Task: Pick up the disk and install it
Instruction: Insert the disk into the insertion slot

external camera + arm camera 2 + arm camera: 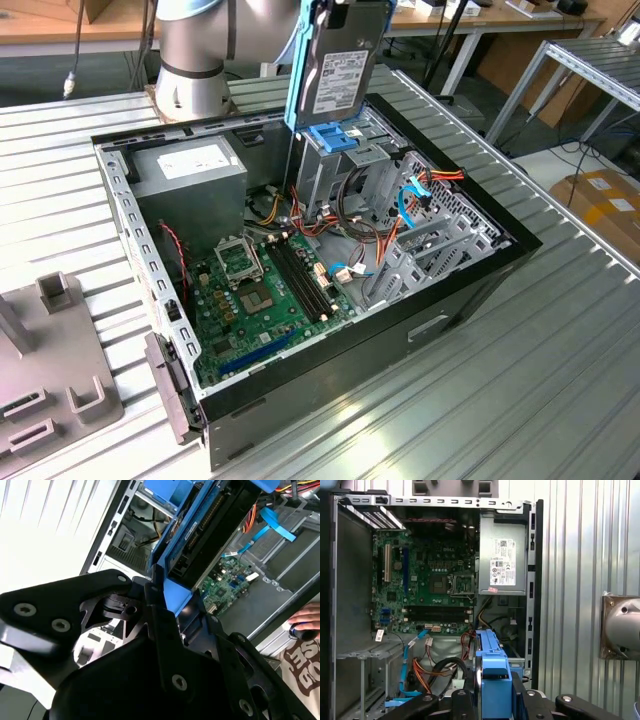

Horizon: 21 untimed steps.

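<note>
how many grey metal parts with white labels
2: the flat grey metal disk, upright above the drive cage; the larger grey power-supply box in a corner of the case. Others may be hidden.

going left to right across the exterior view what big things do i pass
grey fixture block -> power-supply box -> disk, held aloft -> metal bay frame -> cardboard box

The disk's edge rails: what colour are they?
Light blue rails on the disk, best in the exterior view.
</note>
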{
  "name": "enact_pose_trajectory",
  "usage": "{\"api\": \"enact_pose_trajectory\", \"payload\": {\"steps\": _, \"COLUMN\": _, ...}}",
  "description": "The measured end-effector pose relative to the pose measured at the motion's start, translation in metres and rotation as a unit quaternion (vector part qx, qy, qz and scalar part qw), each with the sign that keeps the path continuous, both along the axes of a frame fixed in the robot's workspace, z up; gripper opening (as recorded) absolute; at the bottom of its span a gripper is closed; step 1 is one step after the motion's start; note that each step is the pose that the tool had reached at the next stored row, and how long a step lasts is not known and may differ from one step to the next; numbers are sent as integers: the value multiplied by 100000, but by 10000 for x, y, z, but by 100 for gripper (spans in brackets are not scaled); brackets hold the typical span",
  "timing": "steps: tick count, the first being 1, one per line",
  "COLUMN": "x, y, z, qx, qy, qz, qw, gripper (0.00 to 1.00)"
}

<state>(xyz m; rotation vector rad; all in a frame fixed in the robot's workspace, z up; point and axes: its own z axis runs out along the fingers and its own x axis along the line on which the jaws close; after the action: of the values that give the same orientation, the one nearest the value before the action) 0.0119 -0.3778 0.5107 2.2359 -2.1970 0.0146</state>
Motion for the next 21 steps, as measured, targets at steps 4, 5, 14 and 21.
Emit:
{"api": "enact_pose_trajectory", "payload": {"steps": 4, "x": 215, "y": 5, "z": -1, "qx": 6, "qy": -3, "qz": -1, "qw": 100000, "gripper": 37}}
{"api": "enact_pose_trajectory", "payload": {"steps": 5, "x": 263, "y": 6, "z": -2, "qx": 9, "qy": -4, "qz": -7, "qw": 100000, "gripper": 37}}
{"api": "enact_pose_trajectory", "payload": {"steps": 14, "x": 466, "y": 12, "z": -2, "qx": 5, "qy": -1, "qz": -6, "qw": 100000, "gripper": 37}}
{"api": "enact_pose_trajectory", "payload": {"steps": 21, "x": 466, "y": 12, "z": 30, "qx": 6, "qy": -1, "qz": -5, "qw": 100000, "gripper": 37}}
